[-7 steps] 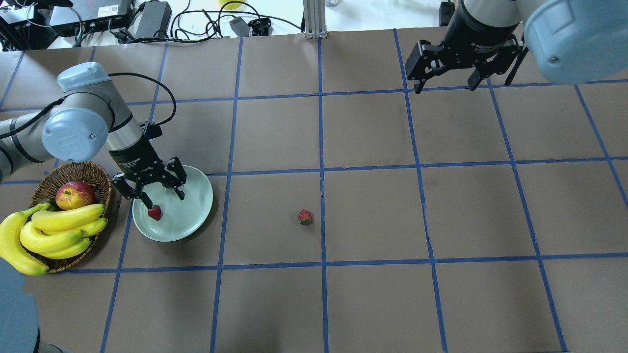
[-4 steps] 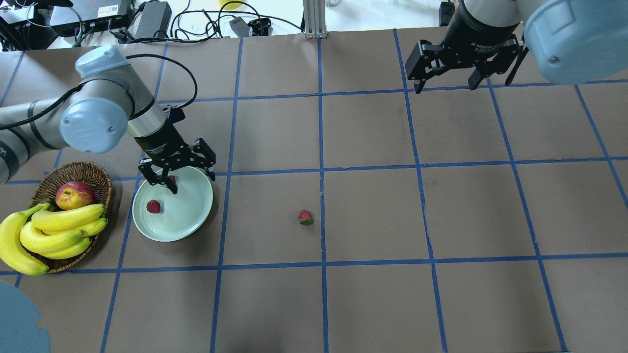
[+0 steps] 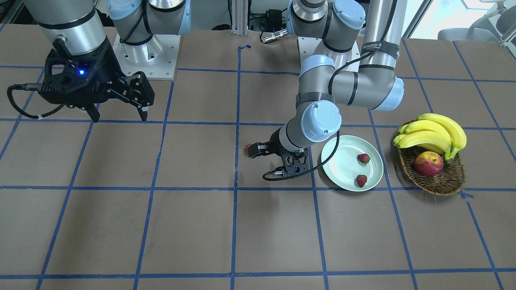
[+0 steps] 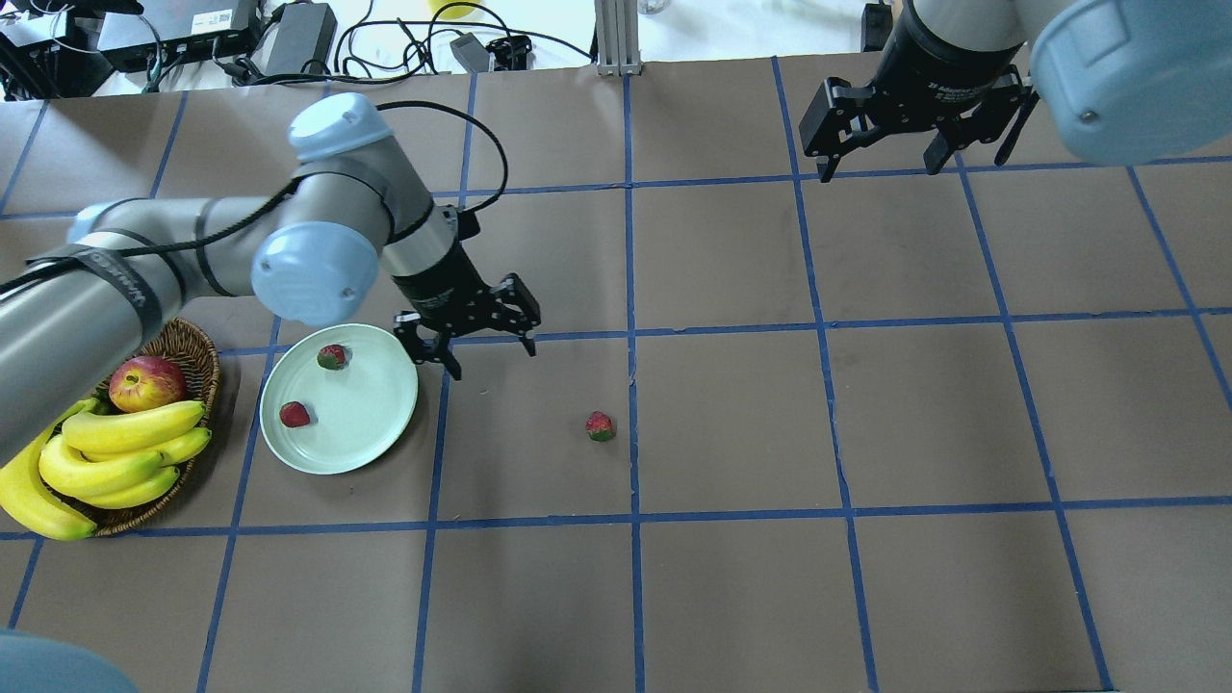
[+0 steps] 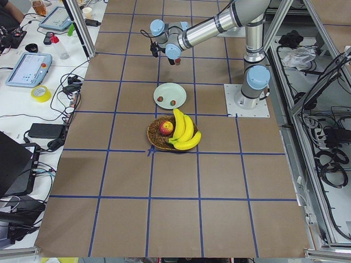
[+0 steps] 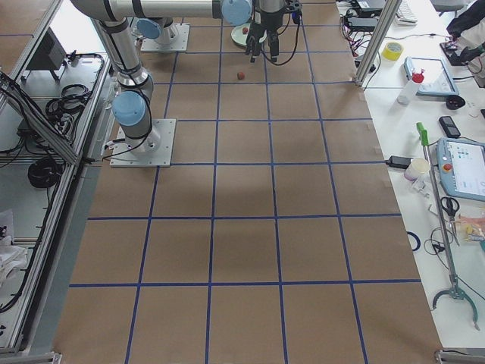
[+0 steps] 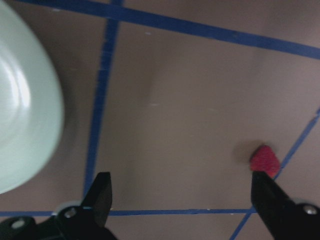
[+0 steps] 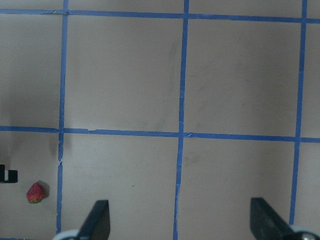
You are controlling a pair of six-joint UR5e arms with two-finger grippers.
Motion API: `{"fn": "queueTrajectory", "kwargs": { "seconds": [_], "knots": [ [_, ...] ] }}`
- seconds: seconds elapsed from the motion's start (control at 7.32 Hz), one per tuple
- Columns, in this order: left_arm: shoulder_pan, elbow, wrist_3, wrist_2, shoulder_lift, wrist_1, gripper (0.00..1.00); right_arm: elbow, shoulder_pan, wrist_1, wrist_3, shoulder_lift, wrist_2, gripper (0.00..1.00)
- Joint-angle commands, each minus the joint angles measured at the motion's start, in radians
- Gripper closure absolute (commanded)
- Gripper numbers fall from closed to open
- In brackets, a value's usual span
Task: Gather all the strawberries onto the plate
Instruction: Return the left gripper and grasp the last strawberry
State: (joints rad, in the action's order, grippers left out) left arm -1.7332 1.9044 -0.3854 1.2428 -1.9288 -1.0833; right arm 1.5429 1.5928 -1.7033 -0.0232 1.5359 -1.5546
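Strawberries [image 4: 295, 415] number two on the round pale mint-green plate [image 4: 371, 438]; the left gripper [image 4: 492, 358], jaws spread wide and empty, has swung off it toward the third small red strawberry [image 4: 600, 425], lying at its four o'clock. Right gripper [image 4: 881, 173] hangs equally wide.

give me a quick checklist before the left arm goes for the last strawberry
1. Left end effector open and empty: ok.
2. Last strawberry lying free on the table, nothing beside it: ok.
3. Left end effector centred over that strawberry: not ok; in the left wrist view it sits off by one finger.
4. Two strawberries inside the plate: ok.
5. Right end effector open and far from the path: ok.
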Motion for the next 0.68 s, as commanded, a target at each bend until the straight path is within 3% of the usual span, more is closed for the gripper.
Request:
{"fn": "queueTrajectory", "kwargs": {
  "seconds": [0.0, 0.27, 0.41, 0.55],
  "knots": [
    [-0.052, 0.047, -0.122, -0.043, -0.038, 0.094, 0.02, 0.002, -0.01, 0.013, 0.0, 0.006, -0.004, 0.0],
    [-0.055, 0.047, -0.139, -0.057, -0.064, 0.106, 0.16, 0.002, -0.013, 0.01, 0.002, 0.003, -0.002, 0.0],
    [-0.058, 0.047, -0.139, -0.062, -0.068, 0.105, 0.48, 0.002, -0.011, 0.02, 0.0, 0.007, -0.004, 0.0],
    [-0.058, 0.047, -0.141, -0.06, -0.068, 0.097, 0.88, 0.003, -0.011, 0.019, 0.0, 0.007, -0.002, 0.0]
  ]
}}
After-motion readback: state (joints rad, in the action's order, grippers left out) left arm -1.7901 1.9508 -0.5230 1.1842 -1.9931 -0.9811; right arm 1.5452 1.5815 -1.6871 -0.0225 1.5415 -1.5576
